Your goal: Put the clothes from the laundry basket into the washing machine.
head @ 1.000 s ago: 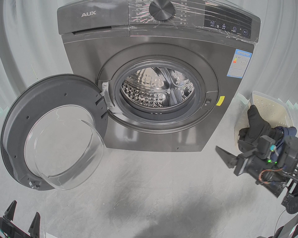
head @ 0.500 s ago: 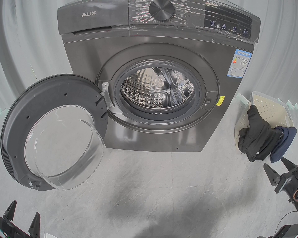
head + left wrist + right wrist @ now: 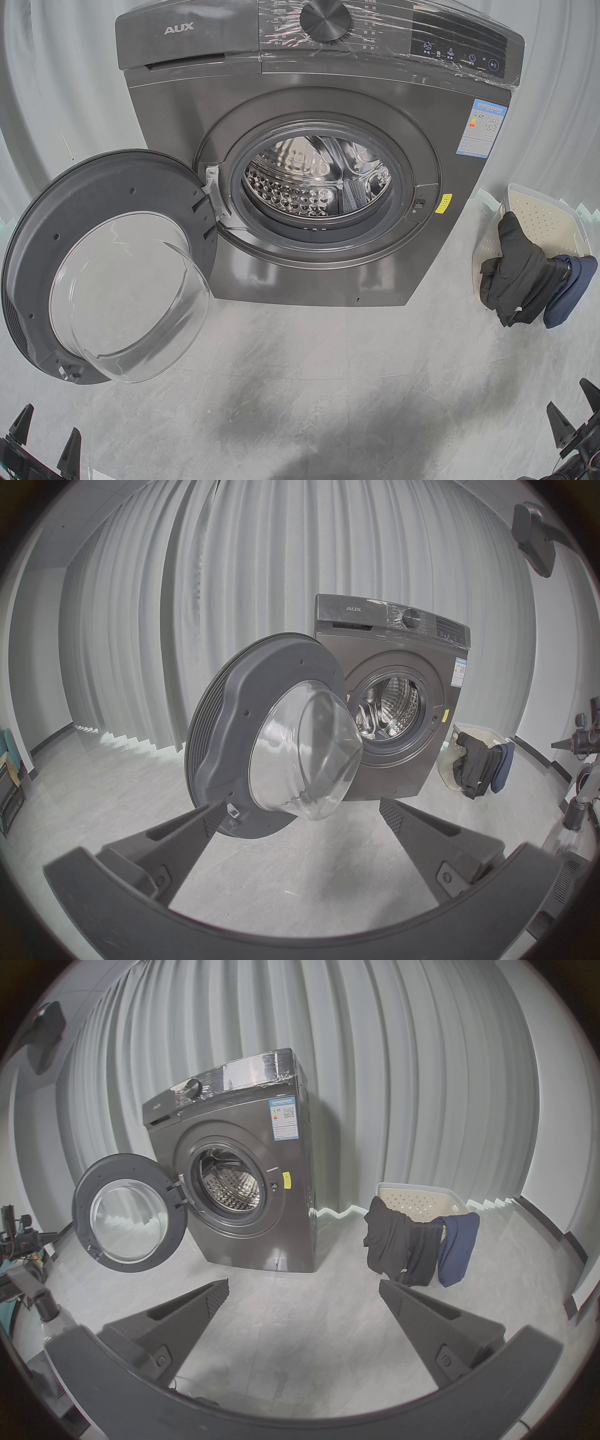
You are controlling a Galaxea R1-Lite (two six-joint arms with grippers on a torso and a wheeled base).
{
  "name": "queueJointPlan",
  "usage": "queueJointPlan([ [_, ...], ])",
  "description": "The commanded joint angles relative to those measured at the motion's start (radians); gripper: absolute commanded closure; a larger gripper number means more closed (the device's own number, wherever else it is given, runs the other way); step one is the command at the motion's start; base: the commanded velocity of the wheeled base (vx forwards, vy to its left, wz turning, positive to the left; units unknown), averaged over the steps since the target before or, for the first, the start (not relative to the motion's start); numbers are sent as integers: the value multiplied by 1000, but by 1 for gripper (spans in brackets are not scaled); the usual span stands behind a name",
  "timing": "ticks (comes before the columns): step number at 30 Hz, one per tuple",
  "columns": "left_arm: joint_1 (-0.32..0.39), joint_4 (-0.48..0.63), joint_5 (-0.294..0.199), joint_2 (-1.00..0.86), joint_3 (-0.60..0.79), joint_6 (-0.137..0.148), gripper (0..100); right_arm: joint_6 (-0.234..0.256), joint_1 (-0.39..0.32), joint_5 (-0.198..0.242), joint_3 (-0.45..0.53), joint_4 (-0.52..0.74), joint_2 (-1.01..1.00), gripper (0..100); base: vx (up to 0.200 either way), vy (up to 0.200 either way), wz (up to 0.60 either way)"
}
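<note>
The grey washing machine (image 3: 312, 156) stands ahead with its round door (image 3: 106, 262) swung wide to the left and a bare steel drum (image 3: 315, 178). To its right a pale laundry basket (image 3: 547, 219) holds a black garment (image 3: 519, 275) and a navy garment (image 3: 572, 287), both draped over its front rim. My right gripper (image 3: 578, 409) is open and empty at the lower right, well short of the basket. My left gripper (image 3: 45, 434) is open and empty at the lower left, below the door. The same clothes hang on the basket (image 3: 422, 1200) in the right wrist view.
Grey tiled floor (image 3: 312, 387) lies between me and the machine. The open door (image 3: 269, 736) juts out over the floor on the left. Pleated curtains (image 3: 406, 1072) back the machine and basket.
My right arm has drawn back from the basket toward the lower right, open and empty. The black and navy garments stay draped on the rim. The left arm has not moved.
</note>
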Motion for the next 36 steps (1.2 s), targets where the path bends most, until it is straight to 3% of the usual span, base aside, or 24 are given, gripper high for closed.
queueJointPlan([
  [1, 0, 0, 0, -17, 15, -2, 0, 0, -72, 56, 16, 66, -218, 0, 0, 0, 0],
  [4, 0, 0, 0, -17, 15, -2, 0, -27, -71, 21, 16, 76, -218, 0, 0, 0, 0],
  [5, 0, 0, 0, -17, 15, -2, 0, -50, -72, -36, 16, 115, -218, 0, 0, 0, 0],
  [6, 0, 0, 0, -17, 15, -2, 0, -47, -72, -46, 16, 122, -218, 0, 0, 0, 0],
  [11, 0, 0, 0, -17, 15, -2, 0, -47, -71, -28, 16, 115, -218, 0, 0, 0, 0],
  [23, 0, -1, 0, -17, 15, -2, 0, -47, -71, -23, 16, 115, -218, 0, 200, 0, 0],
  [32, 0, -1, 6, -17, 15, -2, 0, -46, -69, -23, 16, 115, -218, 0, 0, 0, 0],
  [36, 0, -1, 6, -17, 15, -2, 0, -47, -69, -23, 16, 115, -218, 0, 0, -200, 0],
])
